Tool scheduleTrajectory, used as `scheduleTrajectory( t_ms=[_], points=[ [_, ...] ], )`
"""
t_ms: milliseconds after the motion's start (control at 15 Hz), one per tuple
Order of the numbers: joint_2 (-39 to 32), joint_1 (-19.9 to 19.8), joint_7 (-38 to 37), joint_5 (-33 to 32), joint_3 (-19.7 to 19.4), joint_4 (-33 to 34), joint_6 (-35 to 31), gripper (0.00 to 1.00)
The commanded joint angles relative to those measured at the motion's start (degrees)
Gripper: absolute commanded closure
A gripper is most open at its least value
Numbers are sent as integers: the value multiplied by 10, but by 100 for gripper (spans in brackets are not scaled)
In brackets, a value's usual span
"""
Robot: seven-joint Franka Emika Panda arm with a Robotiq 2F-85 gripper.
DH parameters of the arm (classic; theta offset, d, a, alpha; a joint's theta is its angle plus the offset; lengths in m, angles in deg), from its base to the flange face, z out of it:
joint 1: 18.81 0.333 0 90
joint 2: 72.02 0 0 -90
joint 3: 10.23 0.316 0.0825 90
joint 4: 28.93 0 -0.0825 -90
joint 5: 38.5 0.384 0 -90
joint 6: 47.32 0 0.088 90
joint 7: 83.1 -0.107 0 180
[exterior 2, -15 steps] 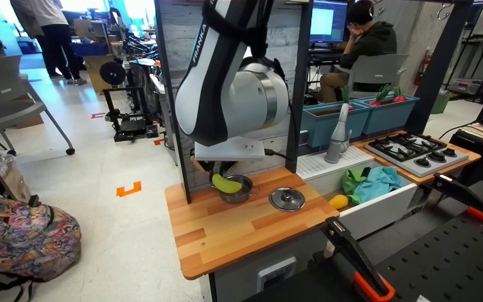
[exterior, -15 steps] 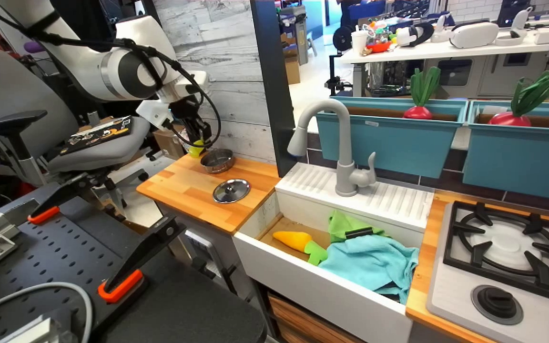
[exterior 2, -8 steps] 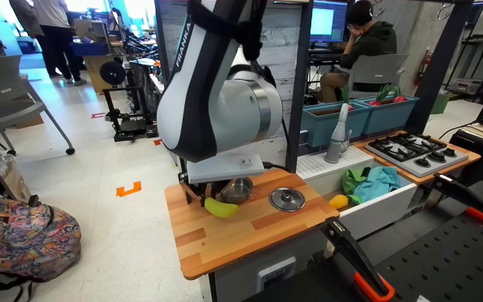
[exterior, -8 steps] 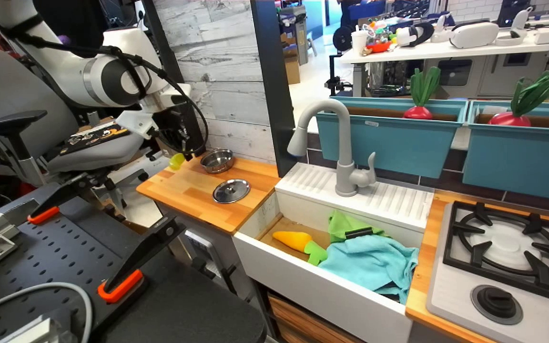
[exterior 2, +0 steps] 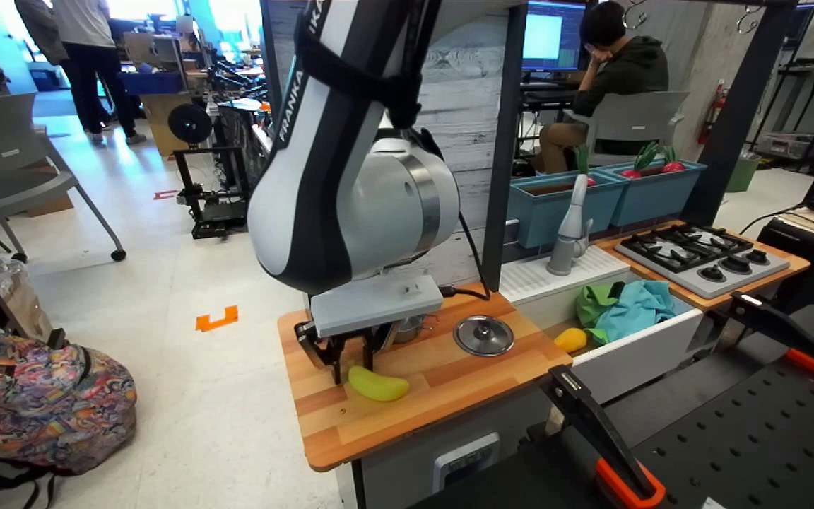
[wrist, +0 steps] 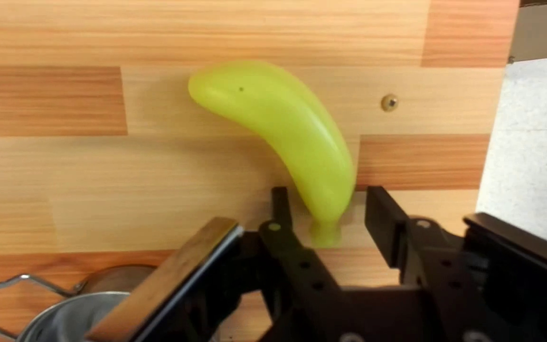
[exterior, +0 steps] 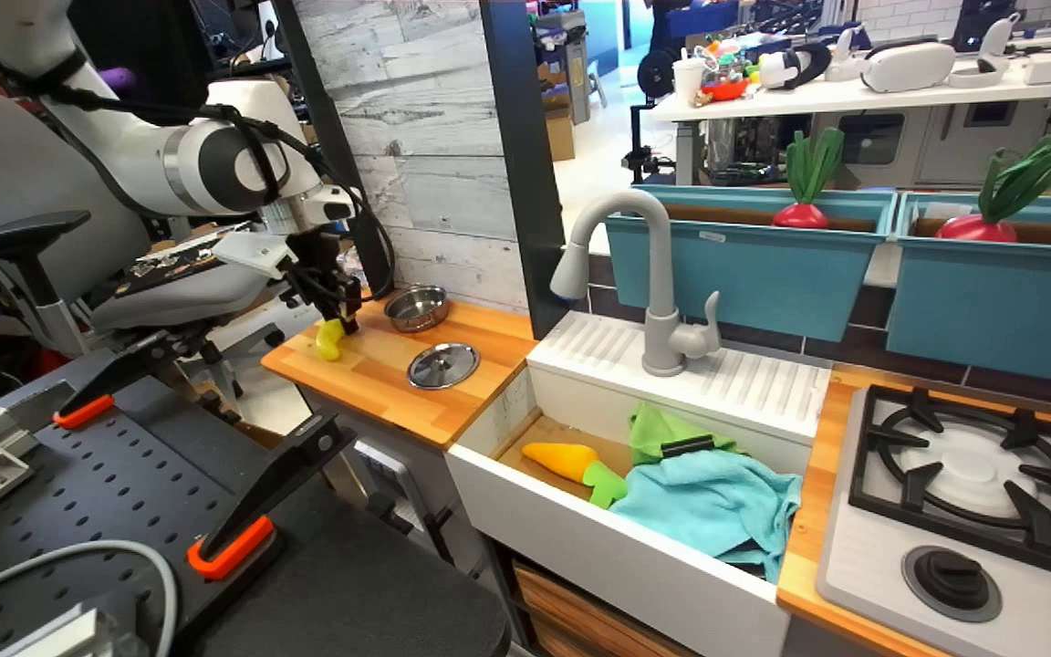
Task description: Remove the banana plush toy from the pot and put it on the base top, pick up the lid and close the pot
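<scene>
The yellow-green banana toy [exterior 2: 379, 385] lies on the wooden counter top [exterior 2: 442, 396], near its outer end. It shows in the other views too, as the banana [exterior: 329, 340] and the banana [wrist: 297, 123]. My gripper [wrist: 328, 202] is open, its fingers on either side of the banana's narrow end with a gap on both sides. The steel pot [exterior: 416, 310] is uncovered behind the gripper; the arm partly hides the pot [exterior 2: 408, 329] in an exterior view, and the pot [wrist: 79, 313] is cut off in the wrist view. The steel lid [exterior: 442, 366] lies knob up beside it, the lid [exterior 2: 483, 335].
A grey plank wall [exterior: 443, 182] rises behind the pot. The sink [exterior: 617, 557] beside the counter holds a yellow toy [exterior: 562, 459] and cloths [exterior: 712, 497]. A faucet [exterior: 660, 274] and a stove [exterior: 972, 493] stand further along. Black clamps [exterior 2: 598, 431] sit in front.
The gripper carried the banana away from beside the pot toward the counter's outer end and lowered it onto the wood. The fingers now stand apart from the banana. Pot and lid have not moved.
</scene>
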Motion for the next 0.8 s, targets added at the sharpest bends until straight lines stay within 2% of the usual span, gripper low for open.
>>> scheduleTrajectory(
  t_ms=[0, 200, 400, 733],
  points=[
    [0, 2, -3, -15, -8, 16, 38, 23],
    [30, 7, -17, -15, -20, -12, 50, 1],
    [84, 14, -17, -27, -27, -63, 70, 0],
    [161, 8, -18, -52, -38, -147, 59, 0]
  ],
)
